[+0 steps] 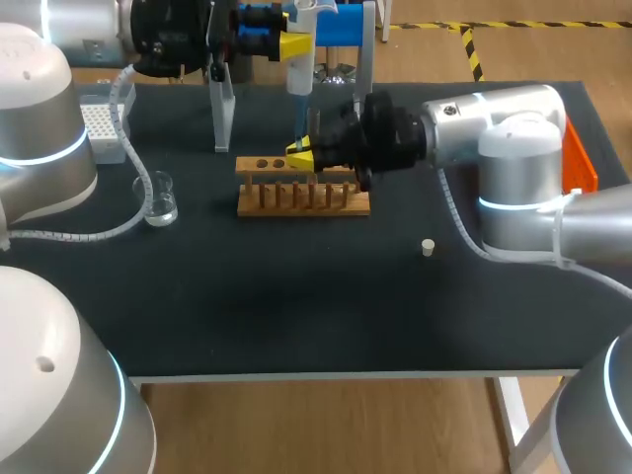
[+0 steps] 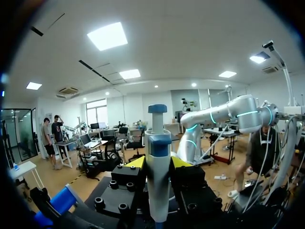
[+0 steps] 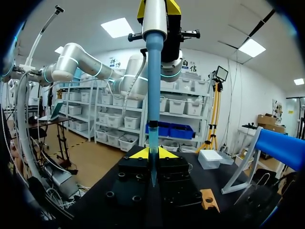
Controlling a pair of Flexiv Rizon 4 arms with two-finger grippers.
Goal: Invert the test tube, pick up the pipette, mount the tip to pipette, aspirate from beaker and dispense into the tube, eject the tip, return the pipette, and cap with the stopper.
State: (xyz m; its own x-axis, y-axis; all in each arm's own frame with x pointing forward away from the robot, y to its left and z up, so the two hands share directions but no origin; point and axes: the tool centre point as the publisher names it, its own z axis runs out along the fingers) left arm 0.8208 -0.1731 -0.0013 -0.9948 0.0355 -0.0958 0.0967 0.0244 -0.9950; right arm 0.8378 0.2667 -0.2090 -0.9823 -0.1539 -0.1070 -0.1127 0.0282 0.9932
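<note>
While the pipette (image 2: 158, 143) hangs upright, left gripper (image 1: 295, 44): both yellow tips pressed to its body, one on each side.
Right gripper (image 3: 152, 153): closed narrowly on the pipette tip (image 3: 152, 140), held upright below the left gripper.
Pipette tip (image 3: 153, 86): blue, at the pipette's lower end between the right gripper's fingers.
Rack (image 1: 301, 202): just beside the right gripper.
Beaker (image 1: 158, 197), stopper (image 1: 428, 247): on the table, well apart from both grippers.

No text, label, number or sign can be read on the pipette (image 1: 301, 61) or anything else on the desk (image 1: 296, 316).
</note>
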